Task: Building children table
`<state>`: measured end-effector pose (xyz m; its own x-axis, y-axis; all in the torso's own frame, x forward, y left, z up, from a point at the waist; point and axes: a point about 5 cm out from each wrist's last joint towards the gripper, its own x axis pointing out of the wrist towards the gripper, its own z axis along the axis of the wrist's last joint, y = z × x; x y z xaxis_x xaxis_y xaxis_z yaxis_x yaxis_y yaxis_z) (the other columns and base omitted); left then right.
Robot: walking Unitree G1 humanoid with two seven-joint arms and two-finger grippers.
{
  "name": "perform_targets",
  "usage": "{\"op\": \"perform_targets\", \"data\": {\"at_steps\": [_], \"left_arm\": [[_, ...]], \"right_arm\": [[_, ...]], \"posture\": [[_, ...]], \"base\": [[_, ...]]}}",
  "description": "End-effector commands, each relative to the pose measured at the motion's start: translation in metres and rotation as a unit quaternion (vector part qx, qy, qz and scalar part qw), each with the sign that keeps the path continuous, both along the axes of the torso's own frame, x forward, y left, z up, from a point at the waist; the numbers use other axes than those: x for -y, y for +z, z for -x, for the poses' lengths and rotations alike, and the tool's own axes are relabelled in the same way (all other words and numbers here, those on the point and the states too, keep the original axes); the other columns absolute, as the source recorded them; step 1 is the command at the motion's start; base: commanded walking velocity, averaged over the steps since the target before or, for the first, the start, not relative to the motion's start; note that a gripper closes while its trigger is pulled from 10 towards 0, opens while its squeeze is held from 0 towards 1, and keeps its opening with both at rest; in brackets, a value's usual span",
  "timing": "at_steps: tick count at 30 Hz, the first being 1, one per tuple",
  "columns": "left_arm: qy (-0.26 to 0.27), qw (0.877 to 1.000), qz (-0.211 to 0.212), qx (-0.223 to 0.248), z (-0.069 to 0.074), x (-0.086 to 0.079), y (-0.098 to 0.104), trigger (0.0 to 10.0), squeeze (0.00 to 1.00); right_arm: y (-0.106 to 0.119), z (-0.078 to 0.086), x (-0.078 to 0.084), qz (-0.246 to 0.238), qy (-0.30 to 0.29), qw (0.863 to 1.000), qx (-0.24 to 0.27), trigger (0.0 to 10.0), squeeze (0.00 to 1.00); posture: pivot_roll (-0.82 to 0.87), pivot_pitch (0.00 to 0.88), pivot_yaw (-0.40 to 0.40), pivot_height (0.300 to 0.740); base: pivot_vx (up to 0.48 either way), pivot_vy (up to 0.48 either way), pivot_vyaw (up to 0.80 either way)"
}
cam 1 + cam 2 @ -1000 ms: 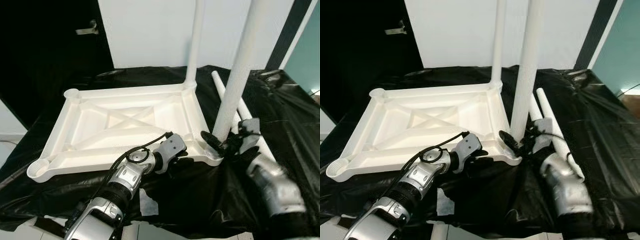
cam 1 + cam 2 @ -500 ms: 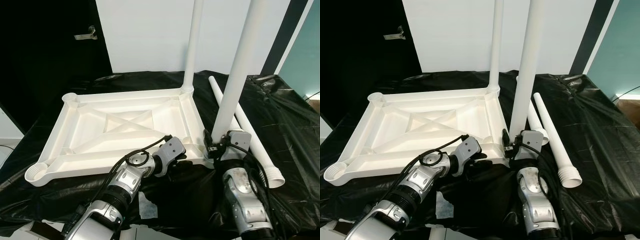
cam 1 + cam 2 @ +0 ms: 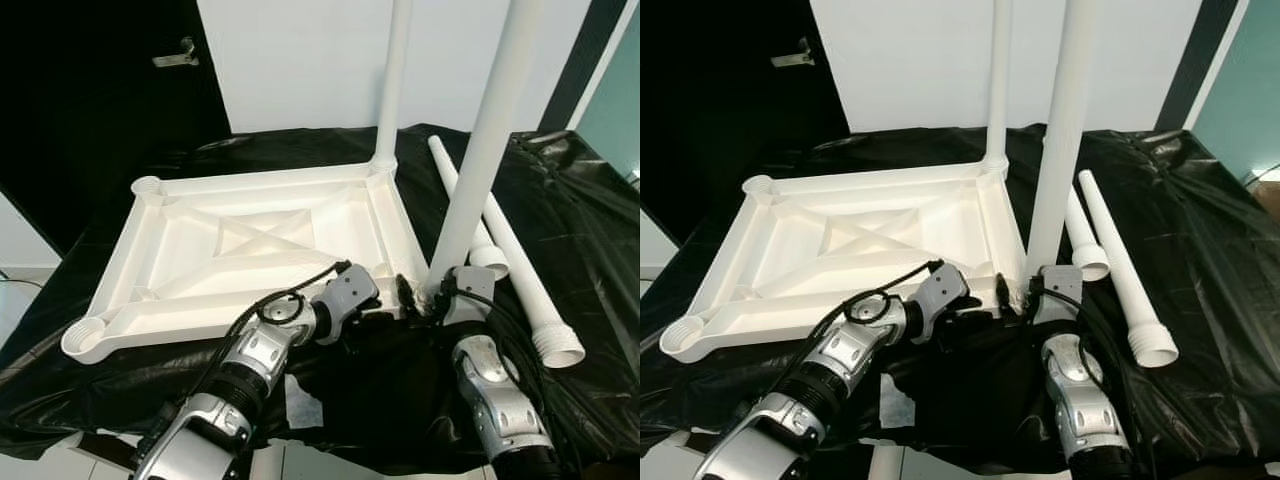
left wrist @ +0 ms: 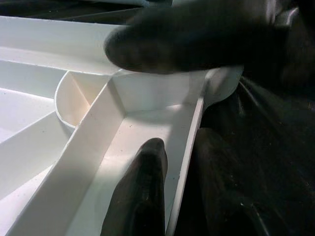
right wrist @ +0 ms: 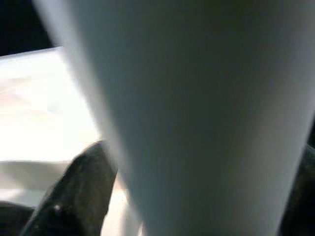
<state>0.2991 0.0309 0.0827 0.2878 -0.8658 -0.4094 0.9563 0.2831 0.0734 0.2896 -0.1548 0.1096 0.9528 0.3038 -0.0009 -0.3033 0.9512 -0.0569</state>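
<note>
An upturned white plastic tabletop with moulded cross ribs (image 3: 250, 255) lies on the black plastic sheet (image 3: 560, 200) that covers the table, its near rim close to the table's front edge. Two white plastic legs stand upright in its corner sockets: a far leg (image 3: 392, 80) at the far right corner and a near leg (image 3: 485, 150) at the near right corner. Two more loose white tube legs (image 3: 505, 255) lie side by side on the sheet toward the table's right edge, flared ends pointing to the front.

The left end effector (image 3: 372, 312) sits at the tabletop's near rim. The left wrist view shows what the head views cannot: one black finger (image 4: 142, 196) lies inside the rim wall and the other outside it, so the fingers straddle the rim beside the corner socket. The right end effector (image 3: 425, 295) is at the foot of the near leg; the right wrist view shows the blurred white tube up close with a dark finger (image 5: 81, 191) at each side, open around it.

No writing can be read. Bare sheet lies open at the far right corner.
</note>
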Motion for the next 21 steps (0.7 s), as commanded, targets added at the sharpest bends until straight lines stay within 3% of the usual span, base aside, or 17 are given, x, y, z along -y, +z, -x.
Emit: {"op": "perform_targets", "data": {"at_steps": [1, 2, 8, 11, 14, 15, 16, 17, 21], "left_arm": [[-0.022, 0.991, -0.067, -0.112, 0.028, -0.009, -0.049, 10.0, 0.0], [-0.021, 0.991, -0.066, -0.111, 0.027, -0.009, -0.049, 10.0, 0.0], [-0.02, 0.991, -0.068, -0.111, 0.027, -0.011, -0.049, 10.0, 0.0], [-0.019, 0.991, -0.069, -0.112, 0.029, -0.012, -0.051, 10.0, 0.0], [-0.019, 0.991, -0.069, -0.112, 0.029, -0.012, -0.051, 10.0, 0.0], [-0.019, 0.991, -0.068, -0.112, 0.029, -0.012, -0.051, 10.0, 0.0], [-0.019, 0.991, -0.068, -0.112, 0.029, -0.012, -0.051, 10.0, 0.0], [-0.02, 0.991, -0.067, -0.112, 0.029, -0.011, -0.051, 10.0, 0.0], [-0.021, 0.991, -0.066, -0.111, 0.028, -0.009, -0.05, 10.0, 0.0]], "right_arm": [[0.012, -0.005, -0.002, 0.004, 0.086, 0.996, -0.007, 10.0, 0.0], [0.016, -0.005, 0.002, 0.02, 0.122, 0.992, -0.006, 10.0, 0.0], [0.016, -0.004, 0.003, 0.028, 0.173, 0.984, -0.035, 10.0, 0.0], [0.011, 0.003, 0.005, 0.036, 0.247, 0.965, -0.086, 10.0, 0.0], [0.011, 0.004, 0.005, 0.035, 0.258, 0.961, -0.095, 10.0, 0.0], [0.012, 0.004, 0.005, 0.039, 0.268, 0.958, -0.099, 3.5, 0.0], [0.012, 0.004, 0.005, 0.039, 0.268, 0.958, -0.099, 3.5, 0.0], [0.011, 0.004, 0.007, 0.052, 0.273, 0.955, -0.103, 0.0, 0.0], [0.009, 0.002, 0.01, 0.07, 0.272, 0.954, -0.109, 0.0, 0.0]], "posture": [[-0.07, 0.0, 0.003, 0.74], [-0.07, 0.0, 0.0, 0.74], [-0.07, 0.0, -0.001, 0.74], [-0.06, 0.0, -0.005, 0.74], [-0.06, 0.0, -0.005, 0.74], [-0.06, 0.0, -0.005, 0.74], [-0.06, 0.0, -0.005, 0.74], [-0.06, 0.0, -0.003, 0.74], [-0.06, 0.0, -0.003, 0.74]], "base": [[0.0, 0.0, 0.0], [0.0, 0.0, 0.0], [0.0, 0.0, 0.0], [0.0, 0.0, 0.0], [0.0, 0.0, 0.0], [0.0, 0.0, 0.0], [0.0, 0.0, 0.0], [0.0, 0.0, 0.0], [0.0, 0.0, 0.0]]}}
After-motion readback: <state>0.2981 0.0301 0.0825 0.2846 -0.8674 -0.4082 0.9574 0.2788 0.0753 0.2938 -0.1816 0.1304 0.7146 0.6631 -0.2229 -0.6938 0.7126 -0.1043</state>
